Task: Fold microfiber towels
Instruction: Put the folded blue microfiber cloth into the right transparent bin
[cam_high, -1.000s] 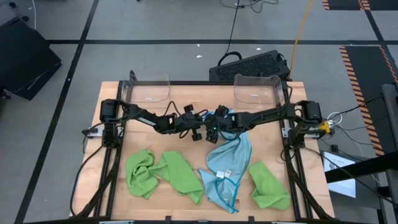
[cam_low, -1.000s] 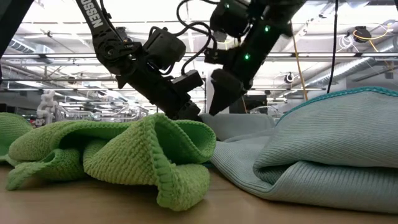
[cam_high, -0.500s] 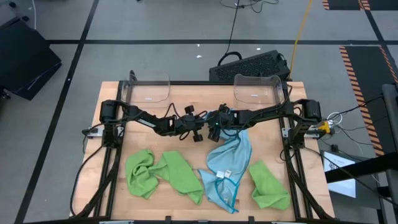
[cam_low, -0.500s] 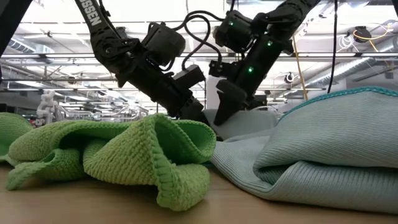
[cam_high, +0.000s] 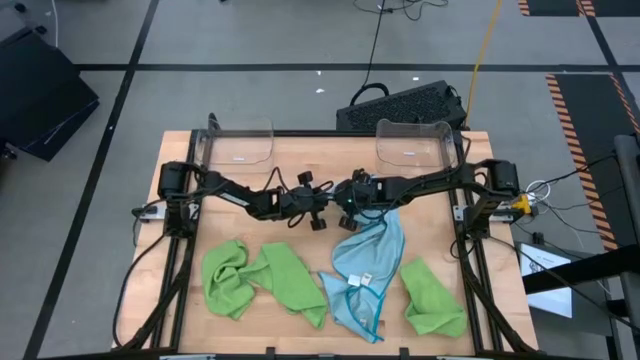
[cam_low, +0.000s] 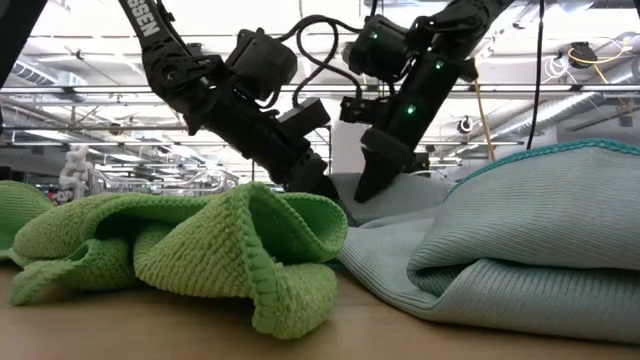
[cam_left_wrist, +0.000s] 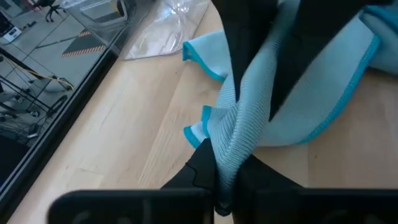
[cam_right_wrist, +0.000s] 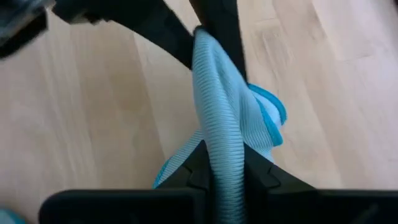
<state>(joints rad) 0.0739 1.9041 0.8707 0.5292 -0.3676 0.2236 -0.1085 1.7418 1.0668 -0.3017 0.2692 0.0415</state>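
A light blue towel with teal edging lies lengthwise at the table's middle right. Its far end is gathered up into a ridge between both grippers. My left gripper and my right gripper meet there, tip to tip, each shut on that ridge. Two lime green towels lie crumpled at the near left, and a third lies at the near right. In the low view the right gripper's tips show above the green heap. My left gripper pinches the gathered ridge of the blue towel's far end between its two fingers, several layers bunched. It comes slanting down from the table's left. The ridge runs on to the other gripper's fingers; a teal-edged corner lies on the wood. My right gripper pinches the same bunched ridge between its two fingers, slanting down from the table's right and facing the left gripper's fingers. The short stretch between the two holds stays gathered in a roll, raised off the wood. The towel's remainder lies on the table.
Two clear plastic bins stand at the table's far edge, just beyond the grippers. A black keyboard-like object lies on the floor behind the table. Bare wood shows between the arms and the green towels.
My right gripper has come down a little toward the left gripper and has shut on the blue towel's raised far end, which it stood open over a second ago. The left gripper has kept its hold. The towel's remainder has stayed in place.
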